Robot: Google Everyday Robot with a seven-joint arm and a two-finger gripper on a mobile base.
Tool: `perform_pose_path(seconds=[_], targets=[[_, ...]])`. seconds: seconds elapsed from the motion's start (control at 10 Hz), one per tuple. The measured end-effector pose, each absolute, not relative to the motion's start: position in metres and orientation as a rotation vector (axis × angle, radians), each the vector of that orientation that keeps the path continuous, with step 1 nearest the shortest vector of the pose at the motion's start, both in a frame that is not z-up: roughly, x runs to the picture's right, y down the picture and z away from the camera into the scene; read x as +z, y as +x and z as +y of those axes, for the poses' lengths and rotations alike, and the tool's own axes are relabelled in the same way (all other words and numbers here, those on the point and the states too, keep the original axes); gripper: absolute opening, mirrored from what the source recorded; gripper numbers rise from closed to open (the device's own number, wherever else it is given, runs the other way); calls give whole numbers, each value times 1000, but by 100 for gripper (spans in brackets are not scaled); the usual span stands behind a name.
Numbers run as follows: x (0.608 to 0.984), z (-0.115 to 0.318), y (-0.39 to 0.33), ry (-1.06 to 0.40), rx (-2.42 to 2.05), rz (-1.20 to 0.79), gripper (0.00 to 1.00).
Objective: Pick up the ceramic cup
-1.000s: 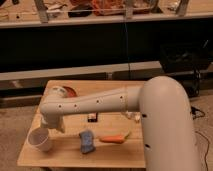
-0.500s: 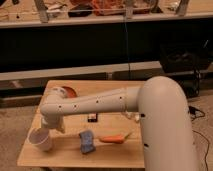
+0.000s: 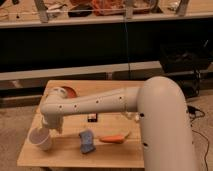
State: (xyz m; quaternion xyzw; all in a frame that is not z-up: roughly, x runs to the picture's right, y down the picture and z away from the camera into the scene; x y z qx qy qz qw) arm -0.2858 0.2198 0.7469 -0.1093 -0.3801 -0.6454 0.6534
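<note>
Camera view: gripper just above ceramic cup, finger state cannot tell; drop straight, pinch rim, avoid tipping.

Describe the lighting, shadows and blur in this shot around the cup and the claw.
Camera view: warm, dim indoor light; the whole frame is soft, with blurred edges. The ceramic cup is pale and casts a faint shadow on the wooden table. The claw, just above the cup, is smeared against the white arm. The space under the back shelf is nearly black.
</note>
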Motion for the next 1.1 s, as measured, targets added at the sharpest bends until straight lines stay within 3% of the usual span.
perform_pose_path(seconds=[0.4, 0.5, 1.1], targets=[[750, 222, -285, -246, -1466, -858, 6], [748, 219, -283, -244, -1464, -853, 1], [713, 159, -260, -223, -1476, -845, 1]])
